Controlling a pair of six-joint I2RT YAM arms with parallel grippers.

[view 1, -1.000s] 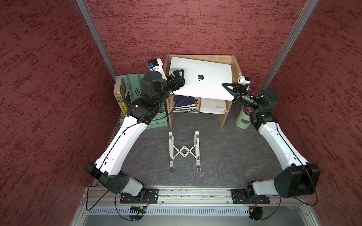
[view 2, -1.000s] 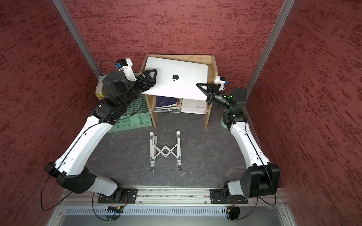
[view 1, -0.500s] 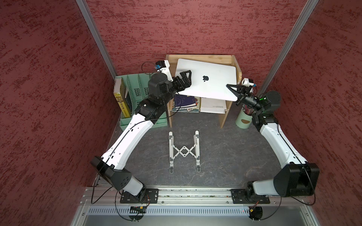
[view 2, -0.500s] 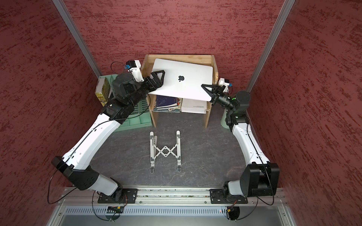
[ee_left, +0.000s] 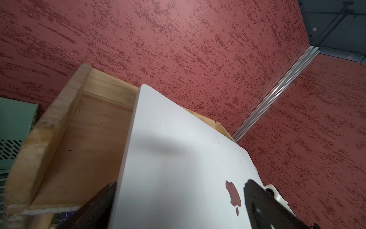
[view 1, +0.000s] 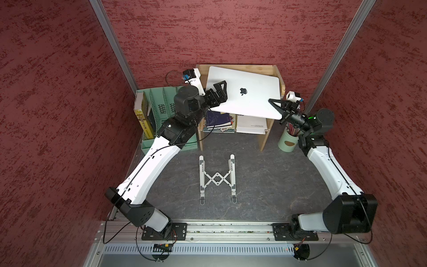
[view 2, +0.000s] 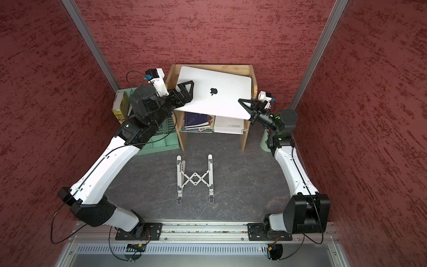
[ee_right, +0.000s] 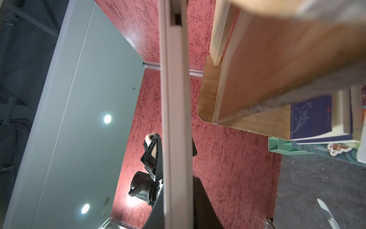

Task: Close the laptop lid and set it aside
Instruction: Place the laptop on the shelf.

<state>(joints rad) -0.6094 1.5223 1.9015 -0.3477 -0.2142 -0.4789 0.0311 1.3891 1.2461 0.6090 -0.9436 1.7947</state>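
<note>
The silver-white laptop (view 1: 254, 104) (view 2: 221, 104) is closed, its lid (ee_left: 178, 150) up with the apple logo showing. It lies askew over the top of the wooden shelf (view 1: 276, 71); I cannot tell whether it touches the wood. My right gripper (view 1: 273, 104) (ee_right: 177, 198) is shut on the laptop's near right corner, one finger above and one below its thin edge (ee_right: 176, 119). My left gripper (view 1: 218, 92) (ee_left: 181, 182) stands open at the left edge. One finger (ee_left: 257, 202) hangs over the lid near the logo and the other is below the edge.
Books (view 1: 218, 120) and a white book (view 1: 251, 124) lie under the shelf top. A green file rack (view 1: 159, 108) stands to its left, a pencil cup (view 1: 287, 141) to its right. A white folding stand (view 1: 217, 179) lies on the dark table.
The laptop has shifted a little right and back over the shelf. My left gripper's jaws have spread wider. The right grip is unchanged.
</note>
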